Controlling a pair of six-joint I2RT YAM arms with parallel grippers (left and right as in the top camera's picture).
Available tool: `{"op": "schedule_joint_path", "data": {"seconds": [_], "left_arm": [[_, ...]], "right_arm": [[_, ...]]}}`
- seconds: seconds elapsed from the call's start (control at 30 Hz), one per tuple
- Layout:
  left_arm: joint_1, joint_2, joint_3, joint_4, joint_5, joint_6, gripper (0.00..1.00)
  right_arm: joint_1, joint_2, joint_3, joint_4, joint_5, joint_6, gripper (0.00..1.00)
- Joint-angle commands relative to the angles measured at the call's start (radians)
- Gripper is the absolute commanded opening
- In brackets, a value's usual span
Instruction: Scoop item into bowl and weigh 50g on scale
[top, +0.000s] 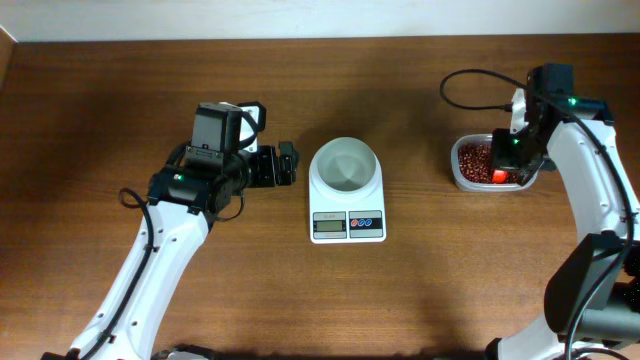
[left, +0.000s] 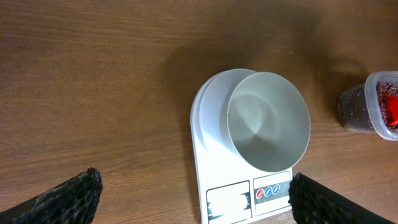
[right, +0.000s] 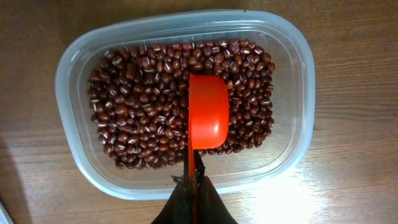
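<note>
The white bowl stands empty on the white scale at the table's middle; both show in the left wrist view, bowl and scale. The dark reddish-brown beans fill a clear container at the right. My right gripper is shut on the handle of an orange-red scoop, whose cup is over the beans, turned on its side. My left gripper is open and empty, just left of the scale.
The brown wooden table bears everything. A black cable loops behind the right arm near the container.
</note>
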Motion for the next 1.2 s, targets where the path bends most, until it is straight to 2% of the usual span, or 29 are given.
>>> {"op": "schedule_joint_path", "data": {"seconds": [0.0, 0.1, 0.13, 0.17, 0.23, 0.27, 0.3, 0.33, 0.4, 0.47, 0.53, 0.67, 0.8, 1.0, 1.1, 1.17], "left_arm": [[0.0, 0.008, 0.014, 0.002, -0.014, 0.016, 0.99], [0.0, 0.008, 0.014, -0.006, -0.014, 0.016, 0.99], [0.0, 0.007, 0.014, -0.01, -0.014, 0.016, 0.99], [0.0, 0.008, 0.014, -0.016, -0.013, 0.016, 0.99], [0.0, 0.007, 0.014, -0.014, -0.014, 0.016, 0.99], [0.0, 0.007, 0.014, 0.005, -0.014, 0.015, 0.91], [0.0, 0.007, 0.014, 0.015, -0.01, -0.014, 0.78], [0.0, 0.007, 0.014, 0.014, 0.011, -0.018, 0.0], [-0.041, 0.007, 0.014, 0.006, 0.047, -0.002, 0.0], [-0.121, 0.007, 0.014, -0.014, 0.047, 0.017, 0.0], [-0.248, 0.008, 0.014, -0.019, 0.033, 0.101, 0.0], [-0.497, 0.033, 0.014, 0.0, -0.153, 0.272, 0.0], [-0.671, 0.216, 0.015, 0.107, -0.318, 0.454, 0.0], [-0.707, 0.341, 0.015, 0.138, -0.378, 0.671, 0.0], [-0.706, 0.367, 0.014, 0.116, -0.392, 0.673, 0.0], [-0.707, 0.367, 0.014, 0.09, -0.393, 0.742, 0.0]], "right_arm": [[0.005, -0.017, -0.009, 0.06, 0.013, 0.003, 0.04], [0.005, -0.017, -0.009, 0.058, 0.013, 0.003, 0.05], [0.005, -0.017, -0.009, 0.059, 0.013, 0.003, 0.33], [0.005, -0.017, -0.009, 0.059, 0.013, 0.003, 0.78], [0.005, -0.017, 0.003, 0.058, 0.013, 0.003, 0.95], [0.005, -0.017, 0.037, 0.047, 0.013, 0.003, 1.0], [0.005, -0.017, 0.074, 0.027, 0.013, 0.003, 0.99], [0.005, -0.017, 0.151, -0.023, 0.013, 0.003, 0.99], [0.005, -0.017, 0.255, -0.066, 0.013, 0.003, 0.99], [0.005, -0.017, 0.262, -0.068, 0.013, 0.003, 0.99], [0.005, -0.017, 0.262, -0.068, 0.013, 0.003, 0.99], [0.005, -0.017, 0.262, -0.068, 0.013, 0.003, 0.99], [0.005, -0.017, 0.262, -0.068, 0.013, 0.003, 0.99], [0.005, -0.017, 0.262, -0.068, 0.013, 0.003, 0.99], [0.005, -0.017, 0.262, -0.068, 0.013, 0.003, 0.99], [0.005, -0.017, 0.262, -0.068, 0.013, 0.003, 0.99]]}}
